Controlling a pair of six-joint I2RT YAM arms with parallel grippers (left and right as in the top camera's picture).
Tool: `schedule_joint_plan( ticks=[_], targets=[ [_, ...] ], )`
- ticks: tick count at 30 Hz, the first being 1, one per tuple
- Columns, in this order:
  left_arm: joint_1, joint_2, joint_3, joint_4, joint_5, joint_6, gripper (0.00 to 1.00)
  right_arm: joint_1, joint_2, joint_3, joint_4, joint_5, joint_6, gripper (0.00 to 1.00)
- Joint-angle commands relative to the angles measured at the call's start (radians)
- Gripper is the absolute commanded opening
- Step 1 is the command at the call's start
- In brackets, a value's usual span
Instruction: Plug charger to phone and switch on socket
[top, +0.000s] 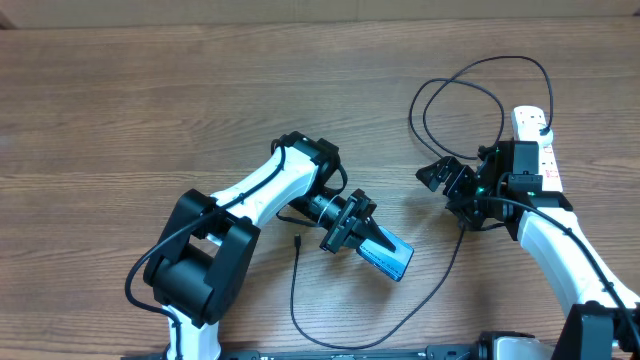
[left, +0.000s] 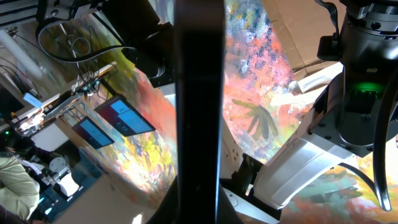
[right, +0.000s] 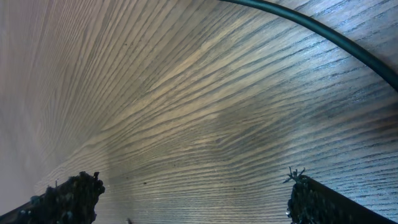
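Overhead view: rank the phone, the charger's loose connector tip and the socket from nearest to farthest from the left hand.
1. phone: clamped in the left hand, at its fingertips.
2. connector tip: lying free to the left of that hand, clearly apart from it.
3. socket: far to the right, near the top of the view.

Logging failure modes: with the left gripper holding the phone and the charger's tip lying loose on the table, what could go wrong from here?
The phone, pinched at one end by the left gripper, may twist or slip under insertion force. The charger tip is tiny and lies flat; the open right gripper may fumble it. The cable looping beside the right arm could snag.
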Motion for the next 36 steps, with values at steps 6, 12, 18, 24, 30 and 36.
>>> schedule_joint_plan(
  ticks=[6, 12, 18, 24, 30, 36],
  targets=[
    [0.005, -0.022, 0.003, -0.003, 0.038, -0.005, 0.04, 0.003, -0.008, 0.005, 0.006, 0.010, -0.008, 1.00],
    [0.005, -0.022, 0.003, 0.005, -0.025, -0.005, 0.04, 0.003, -0.008, 0.005, 0.006, 0.010, -0.008, 1.00],
    [0.005, -0.022, 0.003, 0.097, -0.306, 0.021, 0.04, 0.003, -0.008, 0.005, 0.006, 0.010, -0.008, 1.00],
    [0.004, -0.022, 0.003, 0.203, -0.615, 0.021, 0.04, 0.003, -0.008, 0.005, 0.006, 0.010, -0.008, 1.00],
    [0.015, -0.022, 0.003, 0.349, -0.637, 0.021, 0.04, 0.003, -0.008, 0.005, 0.006, 0.010, -0.008, 1.00],
    [0.034, -0.022, 0.003, 0.513, -0.663, 0.020, 0.04, 0.003, -0.008, 0.005, 0.006, 0.010, -0.008, 1.00]
  ],
)
